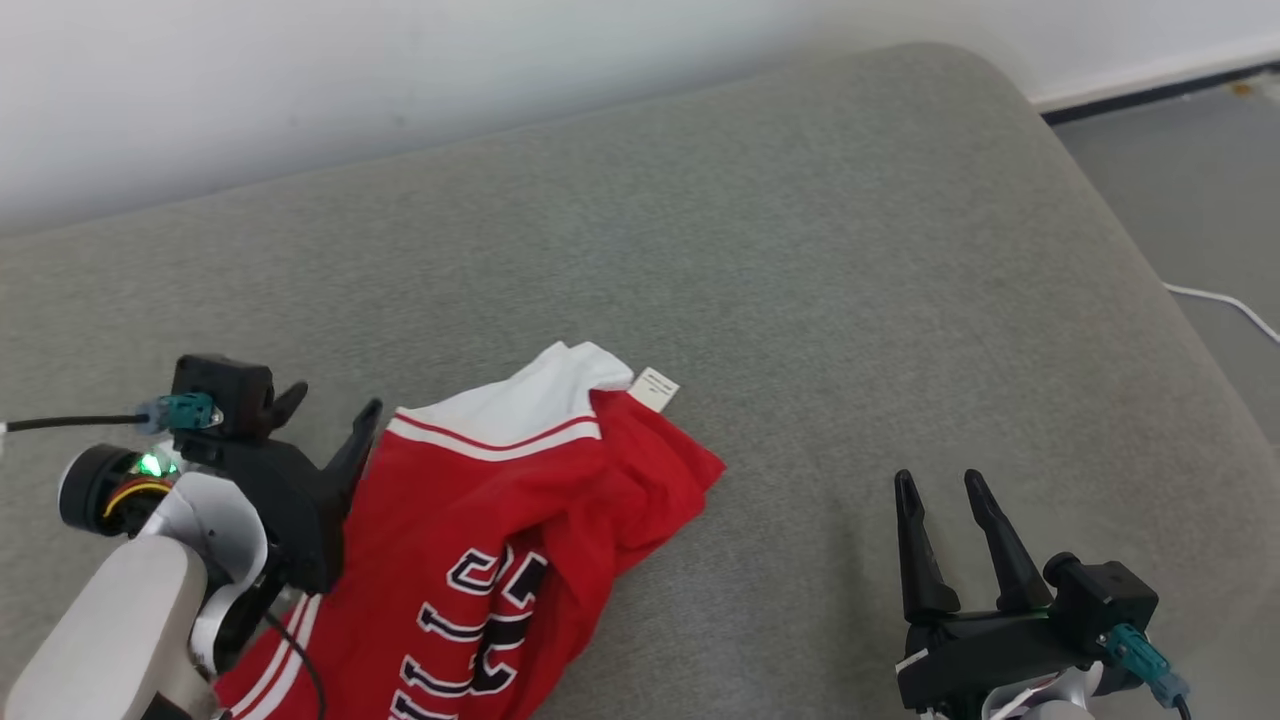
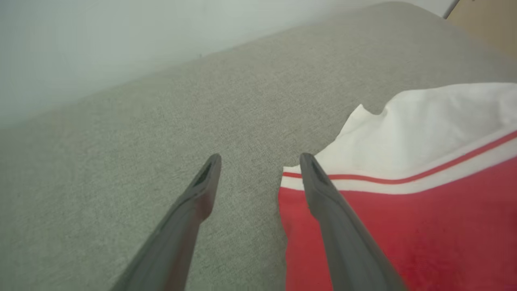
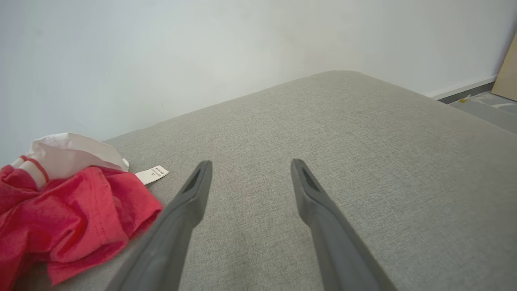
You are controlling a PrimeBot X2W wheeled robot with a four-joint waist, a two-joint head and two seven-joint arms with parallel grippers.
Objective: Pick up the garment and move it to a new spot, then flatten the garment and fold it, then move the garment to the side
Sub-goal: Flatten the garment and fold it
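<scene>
The garment [image 1: 520,520] is bright red, with a white band right beside the left gripper [image 1: 333,398] fingertips and one thin red stripe running through the white. The lettering back toward that wrist is dark navy with white outlines, and there are white stripes along the edge there too. There's a little white label [image 1: 655,388] with faint grey print off to the left of the right gripper [image 1: 938,478]. Both grippers are black, each with a teal connector [image 1: 190,410]. The cushion [image 1: 760,250] under them is a speckled grey weave, and the wall [image 1: 300,80] past the fingertips is plain off-white.
</scene>
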